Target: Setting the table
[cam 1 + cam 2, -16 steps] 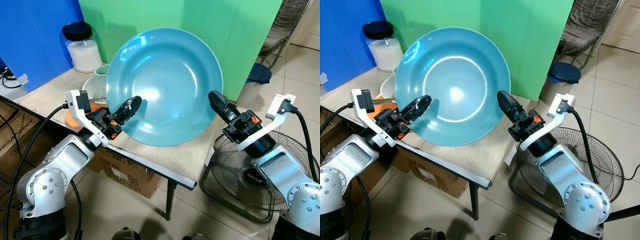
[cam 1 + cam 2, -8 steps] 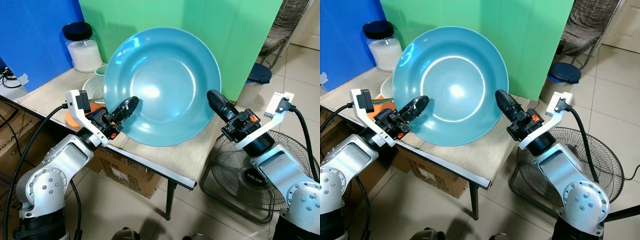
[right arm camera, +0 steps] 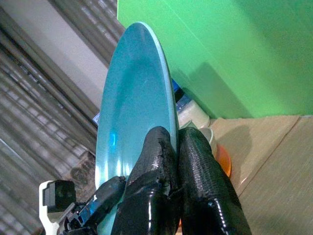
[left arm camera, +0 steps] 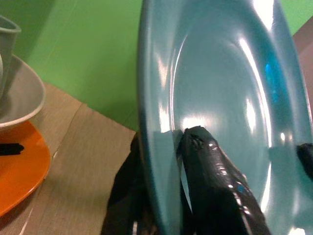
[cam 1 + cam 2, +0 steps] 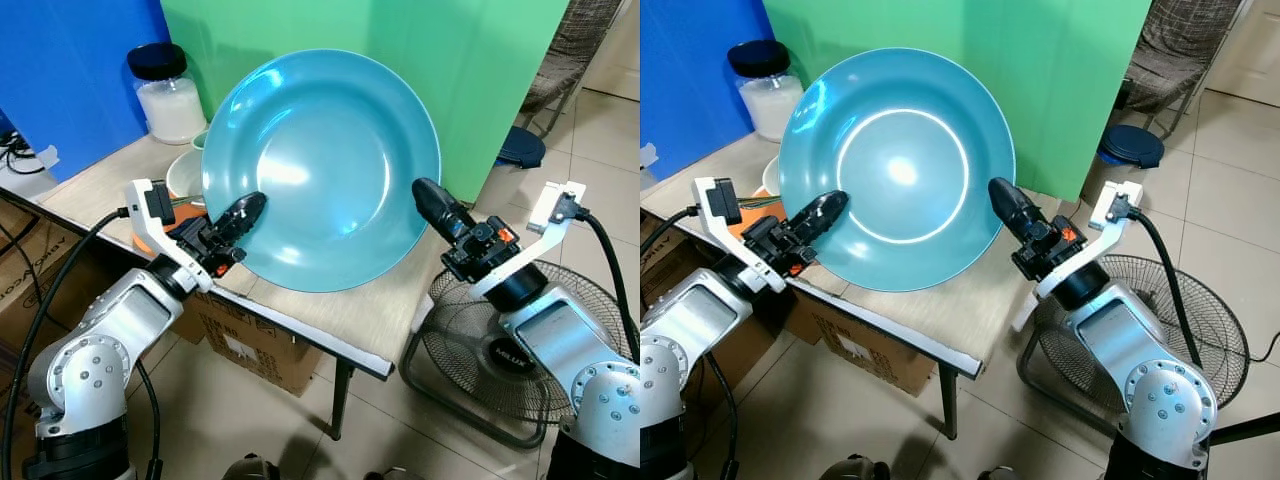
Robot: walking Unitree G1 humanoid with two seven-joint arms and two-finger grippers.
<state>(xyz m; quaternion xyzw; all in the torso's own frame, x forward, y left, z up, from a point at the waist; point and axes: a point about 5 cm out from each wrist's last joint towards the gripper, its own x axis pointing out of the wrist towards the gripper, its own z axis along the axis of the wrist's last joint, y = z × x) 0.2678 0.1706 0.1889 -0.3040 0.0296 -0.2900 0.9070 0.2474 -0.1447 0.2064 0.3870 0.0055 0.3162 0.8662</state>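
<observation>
The big blue plate (image 5: 320, 170) is held nearly on edge, its hollow face turned toward the robot, above the front part of the table (image 5: 330, 310). The main risk, as I judge it, is a slip: each claw pinches only a narrow bit of smooth, glossy rim, so if the two arms drift apart, twist unevenly or lower at different rates, the plate could pivot out of one grip and drop onto the table's front edge or the floor. A second risk is the stack near the table's left end: a white bowl (image 5: 187, 172) sits on an orange plate (image 4: 19, 166) just beside the blue plate's left rim, with a jar (image 5: 165, 95) behind near the far left corner. Laying the plate flat without moving it toward the bare right end could knock these.

The left claw (image 5: 240, 212) is clamped on the plate's lower left rim; the left wrist view shows one finger (image 4: 215, 171) on the hollow face and the other behind the rim. The right claw (image 5: 428, 198) is clamped on the right rim, its two fingers (image 3: 154, 166) pressed together around the edge. The plate thus hangs between the two claws, touching both.
</observation>
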